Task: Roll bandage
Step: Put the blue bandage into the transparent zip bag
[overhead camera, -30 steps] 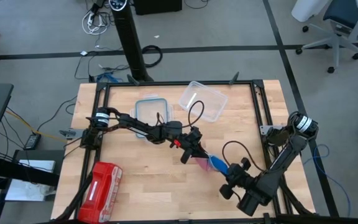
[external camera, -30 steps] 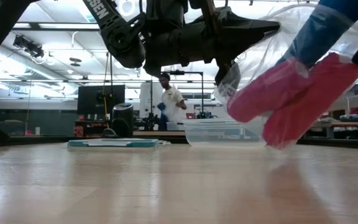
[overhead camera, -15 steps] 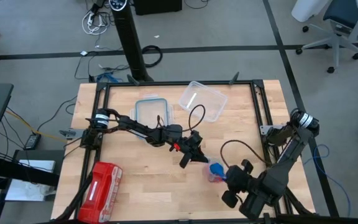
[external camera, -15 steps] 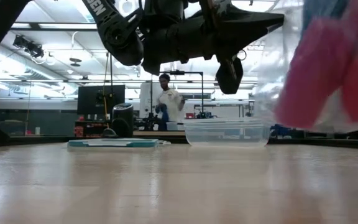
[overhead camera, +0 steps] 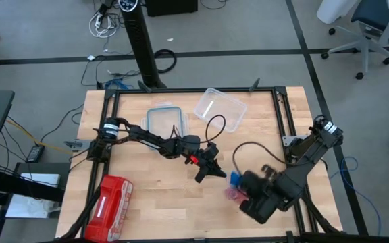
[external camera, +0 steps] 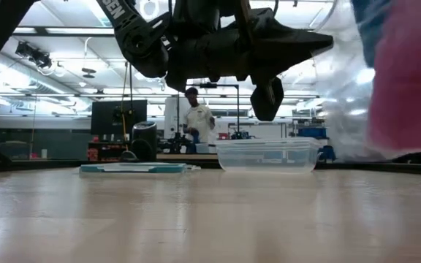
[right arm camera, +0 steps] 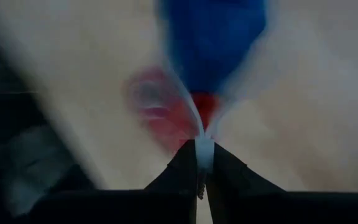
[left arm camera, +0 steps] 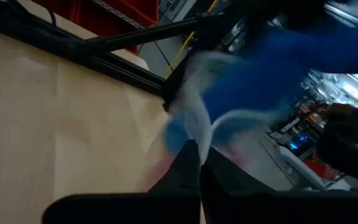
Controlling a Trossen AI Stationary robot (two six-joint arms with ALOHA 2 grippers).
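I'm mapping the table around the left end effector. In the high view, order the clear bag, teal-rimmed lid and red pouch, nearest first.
From the left end effector:
1. Clear bag, just to its right.
2. Teal-rimmed lid, toward the far edge.
3. Red pouch, at the near left corner.

Even, bright overhead light falls on the pale wooden worktop [overhead camera: 154,196] with soft, faint shadows. Ceiling strip lights glare in the level view. Both wrist views are heavily motion-smeared; the bright blue fabric bandage [right arm camera: 211,43] at twelve o'clock is a blur.

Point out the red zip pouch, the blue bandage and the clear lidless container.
red zip pouch [overhead camera: 110,200]: high view, middle of its top face.
blue bandage [overhead camera: 236,178]: high view, visible blue end.
clear lidless container [overhead camera: 219,109]: high view, its floor.
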